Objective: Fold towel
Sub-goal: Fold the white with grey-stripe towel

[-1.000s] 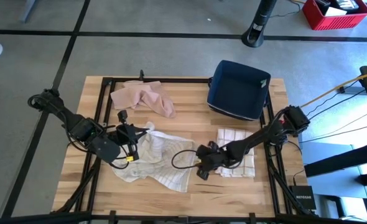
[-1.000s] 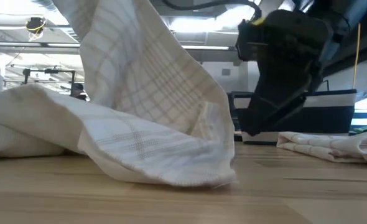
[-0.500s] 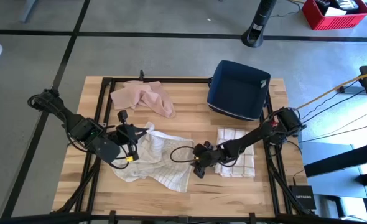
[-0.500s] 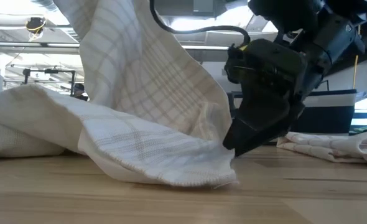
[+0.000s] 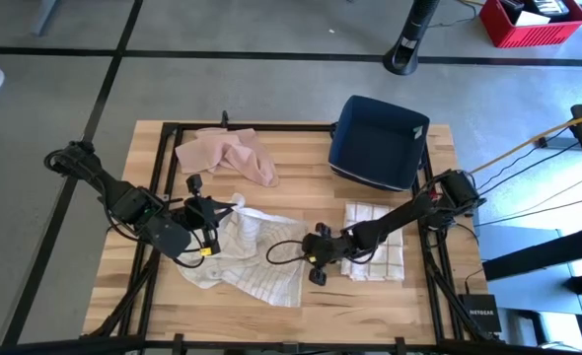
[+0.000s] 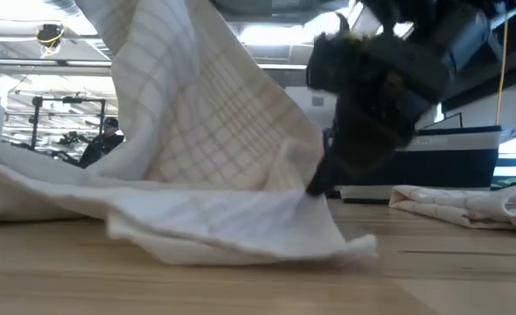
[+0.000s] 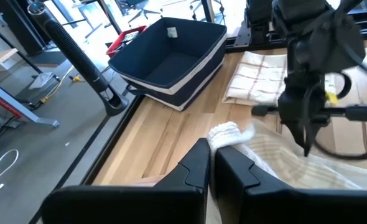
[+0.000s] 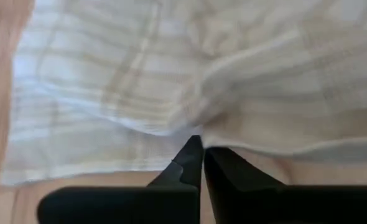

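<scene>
Two checked towels (image 5: pixel 256 258) (image 5: pixel 375 254), one pink cloth (image 5: pixel 229 155), one navy bin (image 5: pixel 378 140), two arms' tools (image 5: pixel 215 209) (image 5: pixel 302 258)

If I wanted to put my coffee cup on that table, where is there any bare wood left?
Bare wood shows along the table's front edge below the white checked towel, and at the back between the pink cloth and the dark blue bin. The middle is crowded: both grippers, left and right, pinch that towel, with a folded towel just beside it.

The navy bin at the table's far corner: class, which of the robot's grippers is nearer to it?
Right. The right gripper is pinching the checked towel at mid-table, diagonally in front of the navy bin; the left gripper holds the towel's other corner, farther away.
</scene>
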